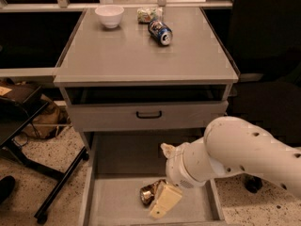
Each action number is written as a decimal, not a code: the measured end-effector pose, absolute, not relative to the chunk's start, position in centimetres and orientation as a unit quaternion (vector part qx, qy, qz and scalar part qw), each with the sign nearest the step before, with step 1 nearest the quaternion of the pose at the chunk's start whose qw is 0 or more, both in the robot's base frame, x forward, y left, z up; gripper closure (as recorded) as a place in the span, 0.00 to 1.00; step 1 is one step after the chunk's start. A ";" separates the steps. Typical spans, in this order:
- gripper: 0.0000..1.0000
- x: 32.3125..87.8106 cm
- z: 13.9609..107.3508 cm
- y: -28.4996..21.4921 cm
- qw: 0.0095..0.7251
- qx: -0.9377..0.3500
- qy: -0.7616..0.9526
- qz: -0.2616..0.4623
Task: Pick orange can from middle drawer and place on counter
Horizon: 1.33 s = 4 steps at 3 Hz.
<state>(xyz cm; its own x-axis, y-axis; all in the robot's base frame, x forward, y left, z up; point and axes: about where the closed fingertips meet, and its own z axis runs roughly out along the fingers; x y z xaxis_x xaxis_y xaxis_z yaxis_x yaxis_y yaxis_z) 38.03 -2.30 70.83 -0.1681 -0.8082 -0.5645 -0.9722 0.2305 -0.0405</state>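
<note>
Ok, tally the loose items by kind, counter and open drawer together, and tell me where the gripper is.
Cans: 2 (blue-and-black can on the counter, orange can in the middle drawer)
Bowls: 1 (white bowl, on the counter)
Packets: 1 (crumpled packet, on the counter)
Total: 4
The gripper is low in the middle drawer, at the orange can.

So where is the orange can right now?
Low centre of the camera view, the orange can lies on the middle drawer floor, with the gripper at its right side.
</note>
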 end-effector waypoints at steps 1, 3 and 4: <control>0.00 38.2 69.7 -1.6 0.252 -0.599 0.740 0.173; 0.00 39.9 60.2 1.3 0.268 -0.577 0.746 0.198; 0.00 43.0 55.9 1.7 0.285 -0.540 0.770 0.187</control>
